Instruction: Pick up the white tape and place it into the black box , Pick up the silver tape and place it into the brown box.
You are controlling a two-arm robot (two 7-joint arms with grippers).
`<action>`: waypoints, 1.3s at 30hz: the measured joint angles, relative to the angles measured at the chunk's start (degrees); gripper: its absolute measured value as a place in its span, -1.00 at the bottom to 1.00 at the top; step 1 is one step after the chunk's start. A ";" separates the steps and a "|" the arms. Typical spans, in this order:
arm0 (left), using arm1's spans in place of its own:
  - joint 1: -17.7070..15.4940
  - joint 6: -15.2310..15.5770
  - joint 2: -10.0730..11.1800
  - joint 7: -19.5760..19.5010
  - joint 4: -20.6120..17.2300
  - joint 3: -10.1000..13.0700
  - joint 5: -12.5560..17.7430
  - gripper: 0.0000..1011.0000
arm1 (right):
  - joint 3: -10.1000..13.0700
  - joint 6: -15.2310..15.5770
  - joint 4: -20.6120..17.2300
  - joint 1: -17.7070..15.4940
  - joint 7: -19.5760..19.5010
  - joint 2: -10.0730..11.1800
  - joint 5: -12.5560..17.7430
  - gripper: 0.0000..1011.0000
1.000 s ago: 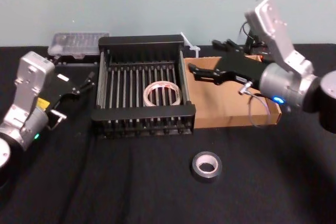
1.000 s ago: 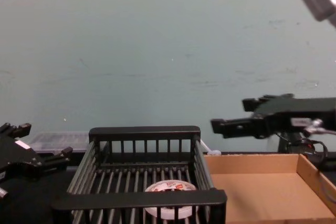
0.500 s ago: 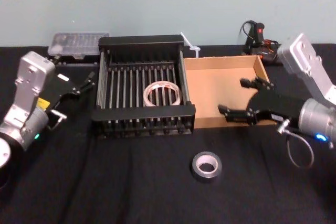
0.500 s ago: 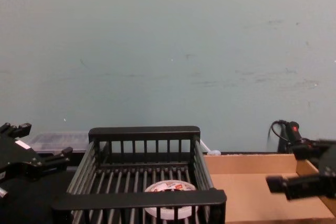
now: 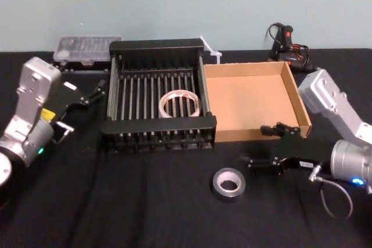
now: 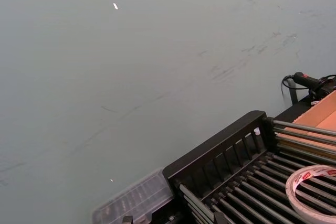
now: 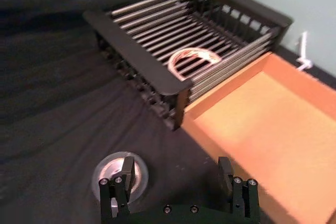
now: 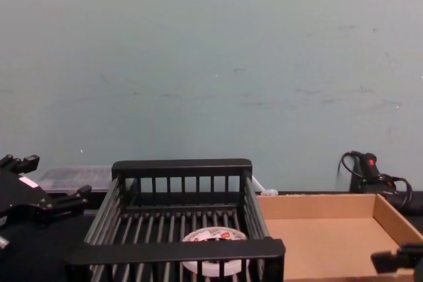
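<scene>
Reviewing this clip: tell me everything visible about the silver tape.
The silver tape is a small dark grey-silver roll with a pale core and an open centre hole. It lies flat on the black tabletop, just in front of the brown box and outside it. Nothing appears to touch it. The open right claw hovers close on its right, and the right wrist view has one finger crossing its edge.

It looks like a lab bench: a black-covered table (image 5: 145,216), a bare pale wall (image 5: 174,4), a clear parts case (image 5: 86,47).
</scene>
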 joint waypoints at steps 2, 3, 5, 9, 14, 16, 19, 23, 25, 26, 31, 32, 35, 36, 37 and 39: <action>0.00 0.00 0.00 0.00 0.00 0.00 0.00 0.98 | -0.50 0.38 0.00 0.09 0.21 0.09 0.25 0.98; 0.00 0.00 0.00 0.00 0.00 0.00 0.00 0.98 | -1.04 0.71 0.01 0.27 0.40 0.14 0.47 0.98; 0.00 0.00 0.00 0.00 0.00 0.00 0.00 0.98 | -1.60 1.01 0.11 0.46 0.60 0.17 0.65 0.98; 0.00 0.00 0.00 0.00 0.00 0.00 0.00 0.98 | -3.21 1.75 0.88 1.22 0.77 0.06 0.91 0.98; 0.00 0.00 0.00 0.00 0.00 0.00 0.00 0.98 | -4.44 2.20 1.84 2.04 0.74 -0.26 1.03 0.98; 0.00 0.00 0.00 0.00 0.00 0.00 0.00 0.98 | -5.00 2.32 2.41 2.46 0.70 -0.45 1.03 0.98; 0.00 0.00 0.00 0.00 0.00 0.00 0.00 0.98 | -5.71 2.38 3.15 2.96 0.65 -0.68 1.02 0.98; 0.00 0.00 0.00 0.00 0.00 0.00 0.00 0.98 | -6.42 2.39 3.95 3.48 0.47 -1.08 0.94 0.98; 0.00 0.00 0.00 0.00 0.00 0.00 0.00 0.98 | -6.76 2.39 4.46 3.78 0.35 -1.32 0.80 0.98; 0.00 0.00 0.00 0.00 0.00 0.00 0.00 0.98 | -6.89 2.39 4.62 3.88 0.34 -1.40 0.75 0.98; 0.00 0.00 0.00 0.00 0.00 0.00 0.00 0.98 | -7.63 2.34 5.60 4.48 0.24 -1.91 0.26 0.98; 0.00 0.00 0.00 0.00 0.00 0.00 0.00 0.98 | -7.72 2.32 5.74 4.55 0.24 -1.96 0.21 0.98; 0.00 0.00 0.00 0.00 0.00 0.00 0.00 0.98 | -8.03 2.24 6.21 4.78 0.23 -2.14 -0.05 0.98; 0.00 0.00 0.00 0.00 0.00 0.00 0.00 0.98 | -8.07 2.24 6.30 4.81 0.22 -2.18 -0.08 0.98; 0.00 0.00 0.00 0.00 0.00 0.00 0.00 0.98 | -8.19 2.21 6.54 4.91 0.21 -2.26 -0.19 0.98; 0.00 0.00 0.00 0.00 0.00 0.00 0.00 0.98 | -8.29 2.21 6.78 4.99 0.20 -2.36 -0.27 0.98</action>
